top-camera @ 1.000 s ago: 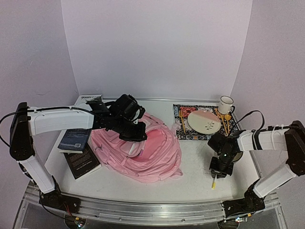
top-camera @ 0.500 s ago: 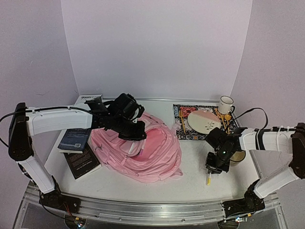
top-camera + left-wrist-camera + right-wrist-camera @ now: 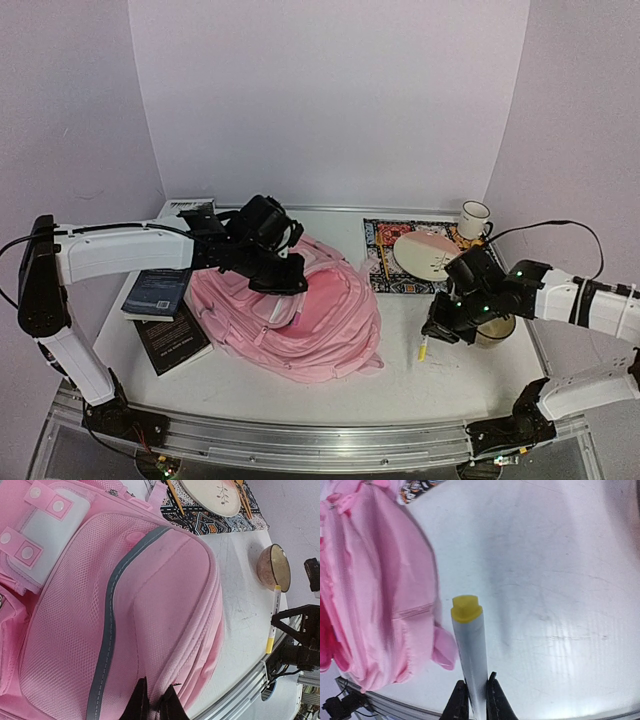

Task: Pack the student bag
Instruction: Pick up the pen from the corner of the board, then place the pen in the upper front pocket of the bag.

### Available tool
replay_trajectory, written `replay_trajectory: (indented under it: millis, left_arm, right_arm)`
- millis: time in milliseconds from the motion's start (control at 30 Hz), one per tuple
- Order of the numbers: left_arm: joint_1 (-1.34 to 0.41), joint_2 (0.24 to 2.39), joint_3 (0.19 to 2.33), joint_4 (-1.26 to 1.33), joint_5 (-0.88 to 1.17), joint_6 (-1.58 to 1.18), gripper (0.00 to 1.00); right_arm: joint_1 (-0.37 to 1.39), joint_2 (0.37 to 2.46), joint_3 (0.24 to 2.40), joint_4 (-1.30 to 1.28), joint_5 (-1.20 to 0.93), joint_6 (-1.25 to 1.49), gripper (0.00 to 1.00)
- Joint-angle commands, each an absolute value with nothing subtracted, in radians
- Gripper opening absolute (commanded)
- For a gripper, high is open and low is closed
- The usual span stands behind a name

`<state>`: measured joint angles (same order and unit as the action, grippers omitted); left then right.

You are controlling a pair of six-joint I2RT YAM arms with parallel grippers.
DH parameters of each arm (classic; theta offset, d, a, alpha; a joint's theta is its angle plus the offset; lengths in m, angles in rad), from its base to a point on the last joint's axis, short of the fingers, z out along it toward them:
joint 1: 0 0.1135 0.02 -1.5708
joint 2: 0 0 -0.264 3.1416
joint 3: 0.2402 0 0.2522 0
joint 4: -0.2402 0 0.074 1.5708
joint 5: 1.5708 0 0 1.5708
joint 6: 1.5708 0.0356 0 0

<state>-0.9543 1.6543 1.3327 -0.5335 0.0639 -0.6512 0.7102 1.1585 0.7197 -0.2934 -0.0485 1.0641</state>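
The pink student bag (image 3: 300, 315) lies flat in the middle of the table; it also fills the left wrist view (image 3: 100, 605) and shows at the left of the right wrist view (image 3: 365, 590). My left gripper (image 3: 285, 280) rests on the bag's upper part, its jaws pinched on a fold of pink fabric by the zip seam (image 3: 152, 702). My right gripper (image 3: 437, 330) is right of the bag, lifted off the table, shut on a white highlighter with a yellow cap (image 3: 470, 640), also seen from above (image 3: 423, 347).
Two dark books (image 3: 165, 310) lie left of the bag. A patterned mat (image 3: 385, 262) at the back right carries a plate (image 3: 428, 255) and chopsticks; a white mug (image 3: 474, 218) stands on its back right corner. A brown bowl (image 3: 495, 330) sits beside my right arm.
My right gripper has lifted the highlighter off the table and carried it left and up toward the bag. The left arm has stayed still on the bag.
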Motion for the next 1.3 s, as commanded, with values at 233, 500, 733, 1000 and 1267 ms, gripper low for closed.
replay_trajectory:
  millis: [233,500,733,1000,1267]
  left_arm:
    - [-0.948,1.620,1.393,-0.471,0.146,-0.644,0.00]
    - [-0.950,1.609,1.408,-0.465,0.223,-0.631,0.00]
    - [-0.950,1.591,1.427,-0.445,0.250,-0.596,0.00]
    - [-0.948,1.554,1.423,-0.421,0.229,-0.552,0.00]
    - [-0.948,1.526,1.376,-0.371,0.220,-0.563,0.00]
  right_arm:
    - [0.859,1.304,0.868,0.091,-0.126,1.222,0.00]
    - [0.897,1.515,1.022,0.210,-0.124,1.299,0.00]
    - [0.922,1.672,1.130,0.217,-0.092,1.363,0.00]
    - [0.935,1.809,1.240,0.136,-0.083,1.357,0.05]
    - [0.955,1.813,1.293,0.040,-0.034,1.282,0.34]
